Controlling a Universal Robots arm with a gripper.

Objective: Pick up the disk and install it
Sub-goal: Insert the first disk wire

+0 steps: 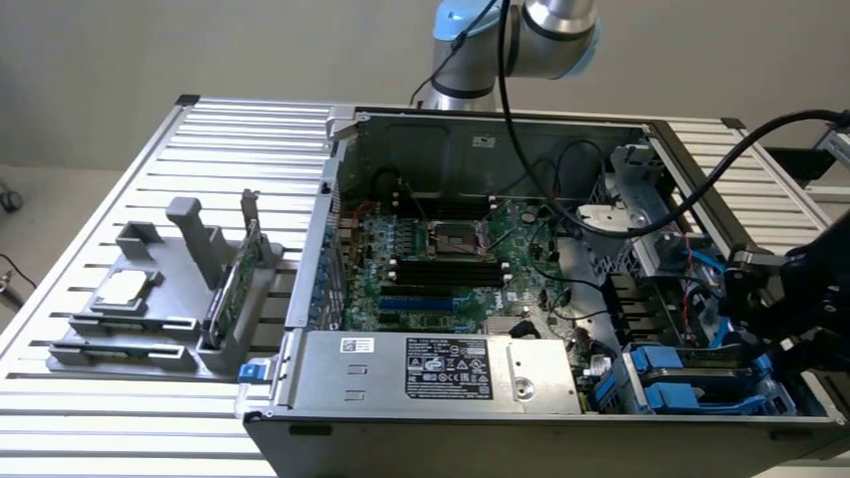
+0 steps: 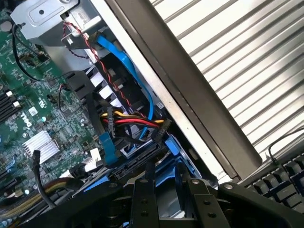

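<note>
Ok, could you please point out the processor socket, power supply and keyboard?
processor socket (image 1: 445, 237): exterior view, its metal centre.
power supply (image 1: 449, 369): exterior view, its white label.
keyboard (image 2: 281, 187): wrist view, its keys.

plain grey-beige wall (image 1: 199, 50) behind, softly and evenly lit. ribbed metal worktop (image 1: 133, 179) of pale parallel slats, bright under the light. strip of beige floor (image 1: 34, 214) at the exterior view's left. dark keyboard (image 2: 282, 183) just past the worktop's edge.
</note>
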